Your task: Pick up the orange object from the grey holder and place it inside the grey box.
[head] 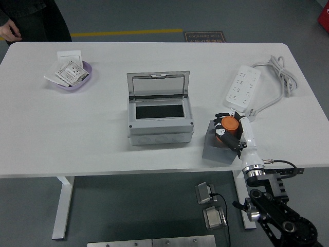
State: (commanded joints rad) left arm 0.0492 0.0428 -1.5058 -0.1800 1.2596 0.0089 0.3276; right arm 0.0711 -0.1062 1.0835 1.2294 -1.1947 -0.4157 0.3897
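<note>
- Orange shows at about four o'clock from the table's centre in the head view: the orange object (229, 125) sits on top of the grey holder (216, 148), close to the table's near edge.
- Black fingers (222, 116) of the right hand (230, 133) curl round the orange object from its far and near sides, so the hand is closed on it while the object is at the holder's top; whether it is lifted clear of the holder I cannot tell.
- Behind the hand, the white forearm runs down toward five o'clock, past the table's near edge, to the black arm at the picture's lower right corner.
- At nine o'clock from the holder, just beside it, stands the grey box (160, 119); its lid is tilted up at the far side and the dark inside is open to view.
- At one o'clock from the hand lies a white power strip (243, 88), its cable looped toward the table's far right corner.
- At ten o'clock, well apart from the box, a purple bowl (72, 78) holds small printed packets.
- White table (77, 134) carries all of these.
- At the top left corner a person in dark clothes stands at the far side, one hand (11, 34) hanging by the table's edge and holding nothing.
</note>
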